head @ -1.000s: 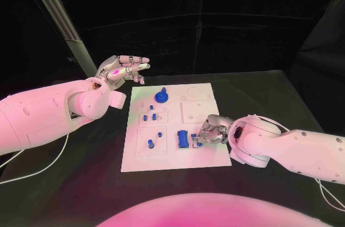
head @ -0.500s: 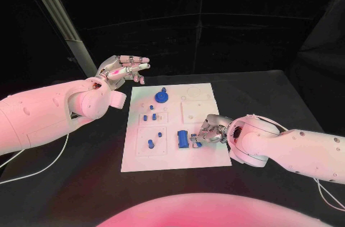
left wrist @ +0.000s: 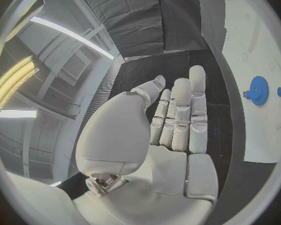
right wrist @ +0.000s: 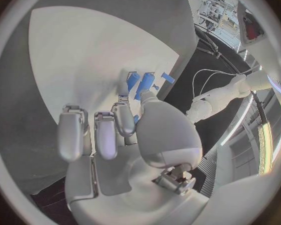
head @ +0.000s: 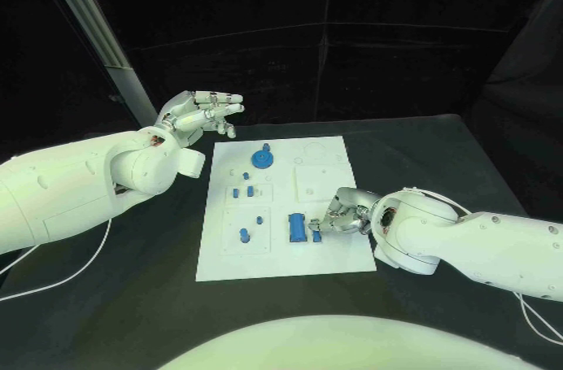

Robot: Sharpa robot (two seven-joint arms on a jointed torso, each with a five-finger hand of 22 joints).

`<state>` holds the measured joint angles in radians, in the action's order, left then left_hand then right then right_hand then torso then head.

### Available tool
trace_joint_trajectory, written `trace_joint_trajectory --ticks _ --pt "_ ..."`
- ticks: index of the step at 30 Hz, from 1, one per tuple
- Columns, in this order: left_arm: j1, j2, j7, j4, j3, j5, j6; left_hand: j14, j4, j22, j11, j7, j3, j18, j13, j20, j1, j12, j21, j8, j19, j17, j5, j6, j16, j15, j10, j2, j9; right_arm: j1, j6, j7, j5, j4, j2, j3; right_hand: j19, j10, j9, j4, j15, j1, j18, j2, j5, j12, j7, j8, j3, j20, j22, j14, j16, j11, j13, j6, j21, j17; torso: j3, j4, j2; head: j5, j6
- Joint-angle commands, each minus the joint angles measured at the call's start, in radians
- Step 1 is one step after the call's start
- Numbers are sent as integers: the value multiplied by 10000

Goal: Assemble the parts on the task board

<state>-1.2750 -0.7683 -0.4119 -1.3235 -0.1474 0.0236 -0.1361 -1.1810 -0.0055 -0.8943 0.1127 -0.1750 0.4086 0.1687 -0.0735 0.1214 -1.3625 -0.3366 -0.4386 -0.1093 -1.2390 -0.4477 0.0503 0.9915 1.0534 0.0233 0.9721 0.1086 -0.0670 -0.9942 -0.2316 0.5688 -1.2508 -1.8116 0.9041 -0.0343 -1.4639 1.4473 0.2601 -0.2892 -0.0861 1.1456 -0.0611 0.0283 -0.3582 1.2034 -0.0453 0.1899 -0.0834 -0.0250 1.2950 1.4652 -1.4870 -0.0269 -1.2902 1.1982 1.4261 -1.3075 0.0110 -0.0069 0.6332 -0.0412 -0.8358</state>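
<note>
The white task board (head: pixel 329 256) lies in the middle of the black table. On it sit a blue gear (head: pixel 263 157), several small blue pegs (head: pixel 243 192) and a blue block (head: pixel 298 227). My right hand (head: pixel 342 211) is raised over the board's right part, thumb and fingers closed round a small blue part (head: pixel 316 234) right beside the block. The right wrist view shows that hand (right wrist: pixel 125 130) with blue pieces (right wrist: pixel 145 85) just past its fingertips on the board (right wrist: pixel 84 50). My left hand (head: pixel 199 112) hovers open, above the table off the board's far left corner; the left wrist view shows its palm (left wrist: pixel 172 130) and the gear (left wrist: pixel 259 90).
A slanted metal post (head: pixel 100 37) stands at the back left. A white cable (head: pixel 73 274) hangs along the table's left side, under my left arm. Black table surface (head: pixel 434 150) runs right of the board.
My right hand and the small blue part have crept a little to the left, closer to the blue block. The left hand stays raised and open.
</note>
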Motion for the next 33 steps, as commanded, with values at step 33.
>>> trace_joint_trajectory --ticks 33 --pt "-16 7 7 30 4 31 138 62 -57 22 6 -1 -19 132 15 -3 -37 -59 51 -31 85 22 36 1 -27 18 -81 -33 -5 -9 778 -719 -238 -45 342 1 14 -28 246 672 -29 925 29 -257 1432 -200 -54 103 -876 42 -76 759 59 22 -19 -217 -28 -1185 -9 10 12 -2 11"
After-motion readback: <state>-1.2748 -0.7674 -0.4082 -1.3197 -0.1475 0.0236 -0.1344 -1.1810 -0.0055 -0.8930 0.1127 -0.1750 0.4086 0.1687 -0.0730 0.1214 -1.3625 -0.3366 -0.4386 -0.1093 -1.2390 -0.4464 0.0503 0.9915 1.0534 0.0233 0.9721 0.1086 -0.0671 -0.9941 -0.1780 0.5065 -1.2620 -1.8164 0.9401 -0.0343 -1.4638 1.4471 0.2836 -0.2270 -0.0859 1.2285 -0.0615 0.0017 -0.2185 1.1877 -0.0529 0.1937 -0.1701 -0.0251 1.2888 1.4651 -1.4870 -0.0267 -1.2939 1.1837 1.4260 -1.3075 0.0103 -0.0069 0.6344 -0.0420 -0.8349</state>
